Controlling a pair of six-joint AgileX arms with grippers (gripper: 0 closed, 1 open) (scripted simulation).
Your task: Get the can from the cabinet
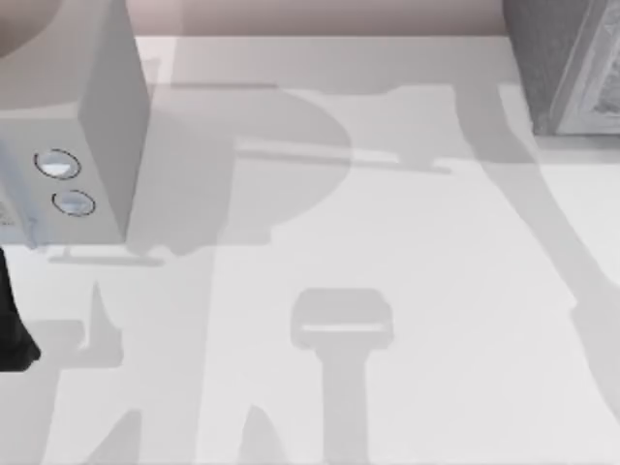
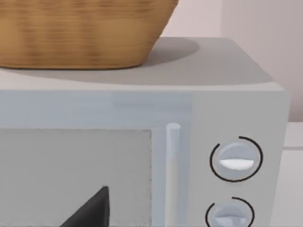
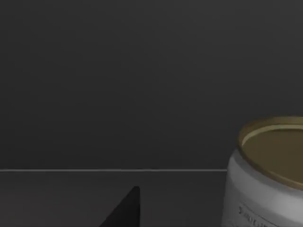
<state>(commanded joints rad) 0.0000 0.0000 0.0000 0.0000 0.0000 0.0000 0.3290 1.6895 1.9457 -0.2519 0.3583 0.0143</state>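
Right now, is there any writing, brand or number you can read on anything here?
None can be read.
The can: grey lettering low on its side, too blurred to read.
The microwave: two dials, no marks or numbers beside them.
The cabinet: no legible text.

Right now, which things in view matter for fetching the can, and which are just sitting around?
For the job:
- can, upright, seen by the right wrist camera
- cabinet, the dark interior around the can

Just there:
- microwave, at the table's left
- basket, on top of the microwave
- table
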